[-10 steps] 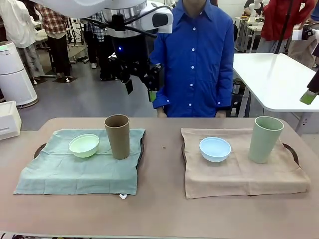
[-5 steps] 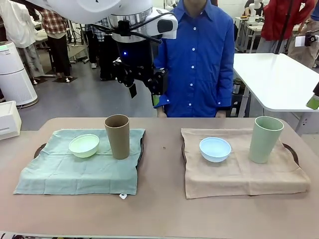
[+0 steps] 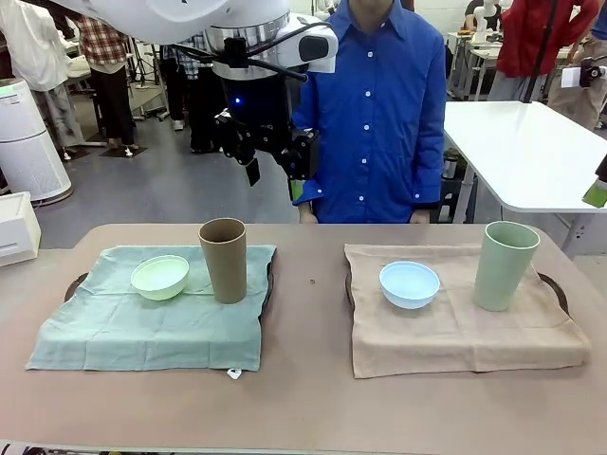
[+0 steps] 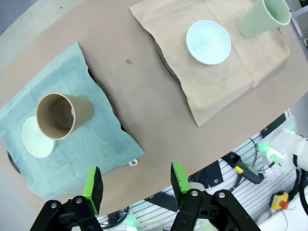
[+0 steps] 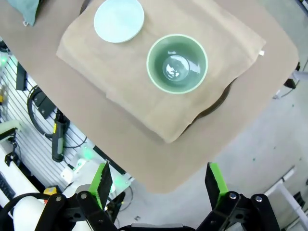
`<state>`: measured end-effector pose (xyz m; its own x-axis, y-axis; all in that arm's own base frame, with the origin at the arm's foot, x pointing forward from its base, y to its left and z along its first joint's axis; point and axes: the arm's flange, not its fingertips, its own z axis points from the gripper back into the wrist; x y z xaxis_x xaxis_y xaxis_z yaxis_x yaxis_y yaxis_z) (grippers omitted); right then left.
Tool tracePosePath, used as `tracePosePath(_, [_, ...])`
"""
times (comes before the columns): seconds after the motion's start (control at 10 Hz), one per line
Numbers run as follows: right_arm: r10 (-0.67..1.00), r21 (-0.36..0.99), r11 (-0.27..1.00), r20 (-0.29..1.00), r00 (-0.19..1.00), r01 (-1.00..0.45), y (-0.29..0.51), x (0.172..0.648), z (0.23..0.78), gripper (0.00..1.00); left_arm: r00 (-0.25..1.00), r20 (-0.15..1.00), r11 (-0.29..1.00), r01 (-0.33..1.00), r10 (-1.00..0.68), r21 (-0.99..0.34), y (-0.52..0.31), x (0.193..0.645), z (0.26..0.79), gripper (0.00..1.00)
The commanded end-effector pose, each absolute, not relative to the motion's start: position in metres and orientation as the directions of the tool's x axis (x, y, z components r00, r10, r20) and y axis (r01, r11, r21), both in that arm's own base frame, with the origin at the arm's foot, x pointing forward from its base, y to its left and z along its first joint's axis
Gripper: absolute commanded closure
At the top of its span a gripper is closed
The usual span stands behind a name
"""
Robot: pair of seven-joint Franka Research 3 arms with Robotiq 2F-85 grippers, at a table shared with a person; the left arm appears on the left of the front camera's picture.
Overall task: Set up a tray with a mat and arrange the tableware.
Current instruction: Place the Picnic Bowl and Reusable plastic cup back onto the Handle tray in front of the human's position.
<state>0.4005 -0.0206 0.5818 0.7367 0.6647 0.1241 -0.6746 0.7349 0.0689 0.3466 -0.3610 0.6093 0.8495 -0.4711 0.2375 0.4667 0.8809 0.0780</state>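
Two mat-covered trays lie on the table. On the teal mat [image 3: 142, 327] stand a mint bowl [image 3: 159, 277] and a brown cup [image 3: 224, 260]. The beige mat [image 3: 455, 327] carries a light blue bowl [image 3: 410, 284] and a pale green cup [image 3: 505, 265]. My left gripper [image 3: 272, 169] hangs open and empty high above the brown cup. From the left wrist, that gripper [image 4: 136, 182] looks down on the brown cup [image 4: 60, 115] and blue bowl [image 4: 208, 42]. My right gripper [image 5: 159, 182] is open and empty, high over the green cup [image 5: 177, 63].
A person in a blue shirt [image 3: 379, 114] stands at the far edge of the table. Dark tray rims [image 3: 76, 282] [image 3: 555, 287] peek out from under the mats. A white table [image 3: 531, 152] stands behind on the right. Bare tabletop lies between the mats.
The left gripper has sunk a little and shifted right. The right gripper's finger has slid toward the right edge of the front view.
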Motion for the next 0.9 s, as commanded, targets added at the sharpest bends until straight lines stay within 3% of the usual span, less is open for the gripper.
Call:
tracePosePath(0.0, [0.665, 0.069, 0.735, 0.124, 0.737, -0.675, -0.021, 0.401, 0.582, 0.00, 0.849, 0.237, 0.881, 0.467, -0.471, 0.078, -0.361, 0.347, 0.609, 0.26])
tracePosePath(0.2, [0.556, -0.030, 0.830, 0.110, 0.824, -0.557, -0.022, 0.404, 0.603, 0.00, 0.844, 0.323, 0.864, 0.487, -0.429, -0.126, -0.296, 0.350, 0.664, 0.26])
tracePosePath(0.3, [0.505, -0.015, 0.862, 0.101, 0.857, -0.506, -0.038, 0.406, 0.606, 0.00, 0.875, 0.289, 0.869, 0.452, -0.387, -0.204, -0.243, 0.348, 0.665, 0.26])
tracePosePath(0.5, [0.418, 0.097, 0.901, 0.073, 0.906, -0.424, -0.060, 0.409, 0.607, 0.00, 0.911, 0.287, 0.848, 0.390, -0.298, -0.358, -0.164, 0.339, 0.663, 0.26])
tracePosePath(0.6, [0.365, 0.235, 0.899, 0.071, 0.928, -0.371, -0.070, 0.414, 0.607, 0.00, 0.922, 0.302, 0.815, 0.361, -0.241, -0.452, -0.133, 0.335, 0.660, 0.26])
tracePosePath(0.7, [0.355, 0.218, 0.907, 0.071, 0.932, -0.362, -0.076, 0.413, 0.607, 0.00, 0.936, 0.322, 0.790, 0.305, -0.144, -0.531, -0.100, 0.330, 0.656, 0.26])
tracePosePath(0.8, [0.424, 0.144, 0.889, 0.103, 0.900, -0.435, -0.070, 0.407, 0.611, 0.00, 0.907, 0.312, 0.838, 0.391, -0.282, -0.380, -0.151, 0.343, 0.680, 0.26])
